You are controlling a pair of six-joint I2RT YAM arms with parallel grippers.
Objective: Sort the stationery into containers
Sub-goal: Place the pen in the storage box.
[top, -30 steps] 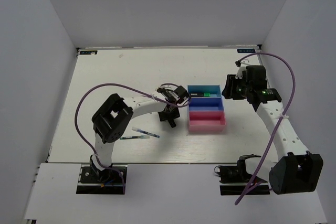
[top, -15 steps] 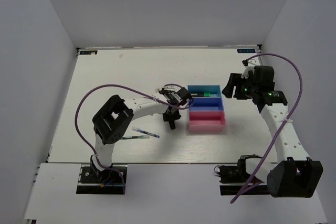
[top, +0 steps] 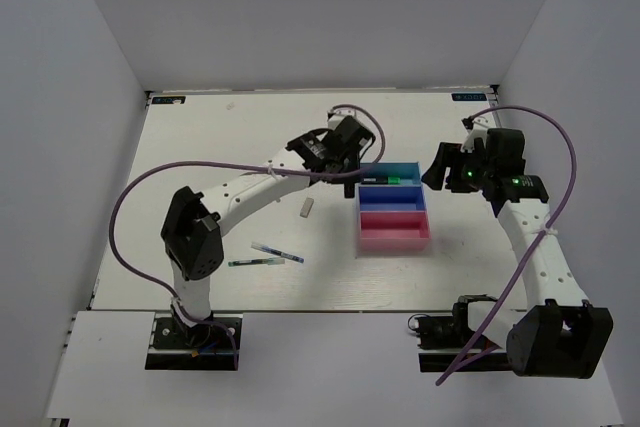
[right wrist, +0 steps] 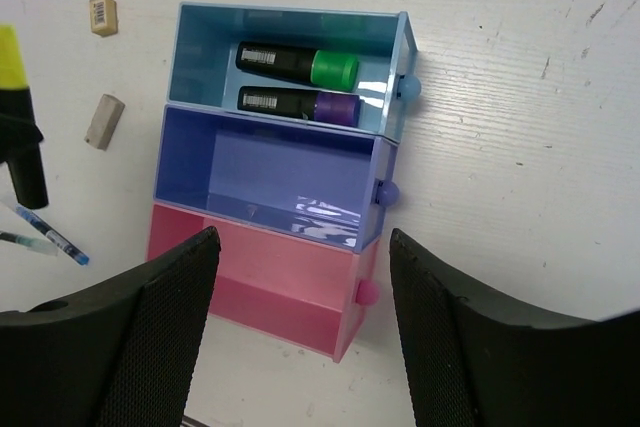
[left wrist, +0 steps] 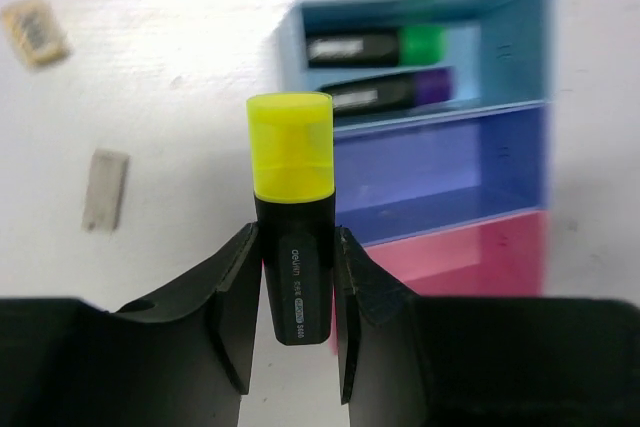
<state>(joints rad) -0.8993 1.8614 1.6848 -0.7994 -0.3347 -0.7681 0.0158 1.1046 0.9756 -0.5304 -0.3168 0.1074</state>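
Holding the yellow-capped highlighter (left wrist: pixel 291 162) clamped, the left gripper (left wrist: pixel 292 277) hangs beside the light blue tray (left wrist: pixel 520 47), near the middle of the table (top: pixel 200 147); lay it parallel to the markers (left wrist: pixel 375 45) inside; right gripper (right wrist: pixel 300 277) gapes empty

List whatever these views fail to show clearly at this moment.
Yellow-capped highlighter: cut off by the left edge, right wrist view.
Pens: cut off by the left edge, right wrist view.
Tan block: markings blurred, left wrist view.
Pink tray: lower part hidden behind the left gripper, left wrist view.
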